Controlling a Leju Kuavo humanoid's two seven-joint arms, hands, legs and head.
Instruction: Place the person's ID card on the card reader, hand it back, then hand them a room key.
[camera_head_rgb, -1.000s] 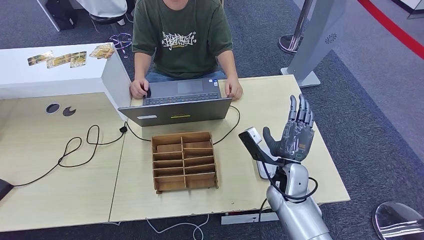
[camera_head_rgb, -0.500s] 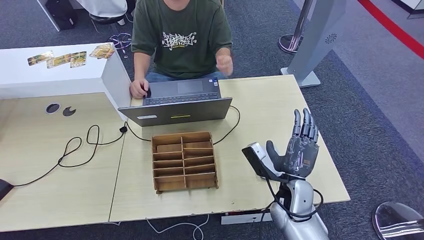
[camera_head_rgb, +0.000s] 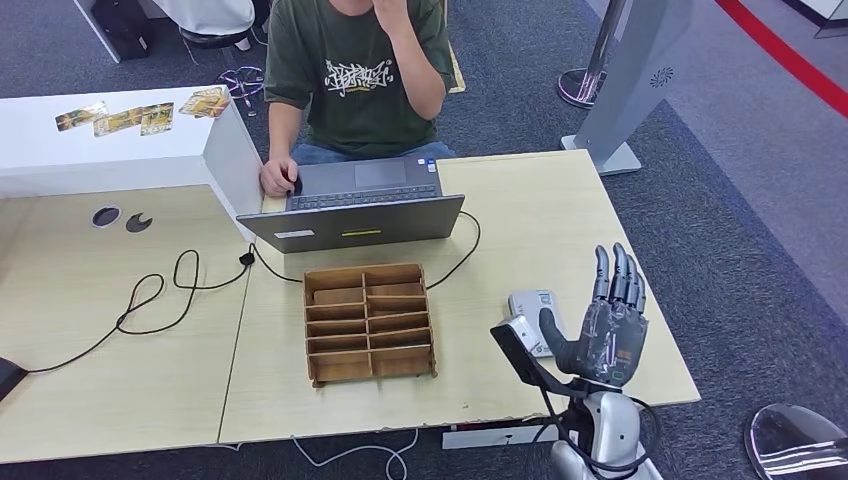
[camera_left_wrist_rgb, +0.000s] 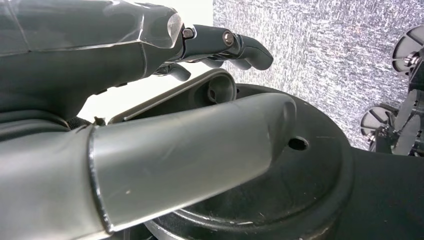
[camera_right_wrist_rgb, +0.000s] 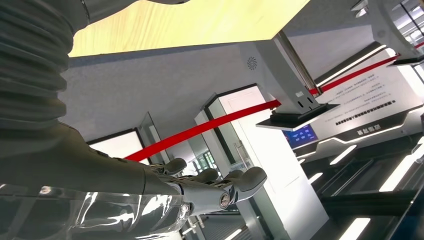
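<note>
The robot's right hand (camera_head_rgb: 610, 328) is raised above the near right corner of the wooden table (camera_head_rgb: 520, 200), fingers (camera_head_rgb: 618, 275) straight, apart and holding nothing. The white card reader (camera_head_rgb: 530, 305) lies on the table just beside its thumb. The left hand (camera_left_wrist_rgb: 150, 75) seems loosely extended and empty, though the close view is unclear. No card can be made out in either hand
</note>
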